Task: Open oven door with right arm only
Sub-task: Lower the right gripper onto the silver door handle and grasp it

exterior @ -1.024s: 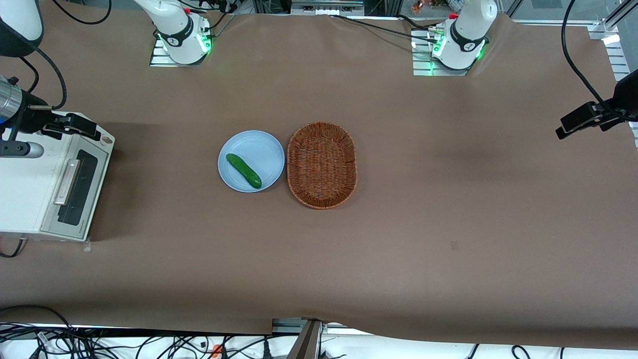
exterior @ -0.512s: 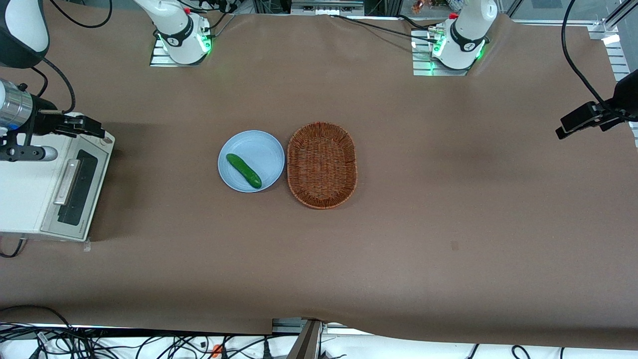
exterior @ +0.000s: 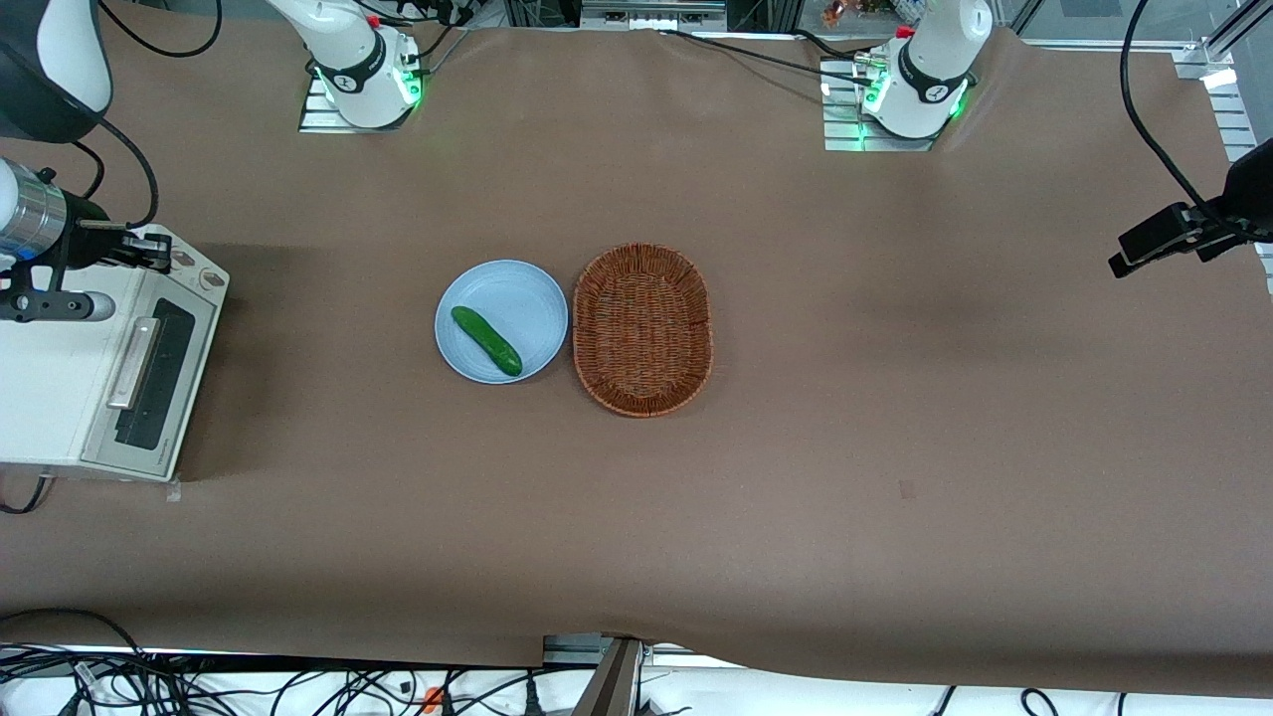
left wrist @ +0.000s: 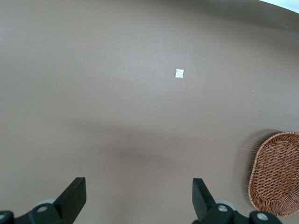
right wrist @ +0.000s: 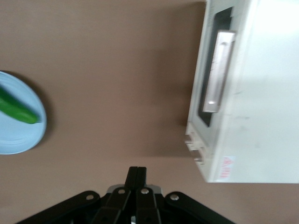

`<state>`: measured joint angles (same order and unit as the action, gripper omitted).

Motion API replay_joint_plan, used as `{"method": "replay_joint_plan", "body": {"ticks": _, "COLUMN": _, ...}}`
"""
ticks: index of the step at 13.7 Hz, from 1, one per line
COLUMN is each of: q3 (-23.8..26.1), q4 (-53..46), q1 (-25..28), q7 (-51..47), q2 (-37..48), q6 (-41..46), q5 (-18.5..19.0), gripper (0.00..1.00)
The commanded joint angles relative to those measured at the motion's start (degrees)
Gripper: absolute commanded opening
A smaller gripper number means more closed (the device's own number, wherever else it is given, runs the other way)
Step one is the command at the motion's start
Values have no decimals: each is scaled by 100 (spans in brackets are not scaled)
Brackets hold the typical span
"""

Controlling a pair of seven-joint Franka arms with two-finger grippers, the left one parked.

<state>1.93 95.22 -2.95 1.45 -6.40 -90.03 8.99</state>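
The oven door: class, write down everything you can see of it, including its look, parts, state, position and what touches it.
The oven door is a cream-white frame around a dark glass window, with a silver bar handle along its upper edge. It is shut, flat against the front of the cream-white oven, at the working arm's end of the table, facing the blue plate. Nothing touches it. The gripper, fingers shut, hovers above the oven's top corner, clear of the handle.
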Motion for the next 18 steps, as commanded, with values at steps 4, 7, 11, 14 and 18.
{"method": "replay_joint_plan", "body": {"ticks": 4, "q3": 18, "q4": -57, "q1": 593, "q7": -1126, "q2": -641, "q6": -347, "q5": 1893, "gripper": 0}}
{"method": "replay_joint_plan", "body": {"ticks": 7, "q3": 18, "q4": 48, "q1": 629, "q7": -2303, "q2": -1186, "q6": -524, "q5": 2850, "gripper": 0}}
{"method": "replay_joint_plan", "body": {"ticks": 11, "q3": -61, "q4": 198, "q1": 559, "q7": -2859, "q2": -1556, "q6": -937, "q5": 3310, "gripper": 0}}
{"method": "replay_joint_plan", "body": {"ticks": 14, "q3": -114, "q4": 251, "q1": 524, "q7": -3036, "q2": -1645, "q6": -1113, "q5": 3478, "gripper": 0}}
{"method": "replay_joint_plan", "body": {"ticks": 18, "q3": -298, "q4": 277, "q1": 506, "q7": -3036, "q2": -1794, "q6": -1456, "q5": 3584, "gripper": 0}}
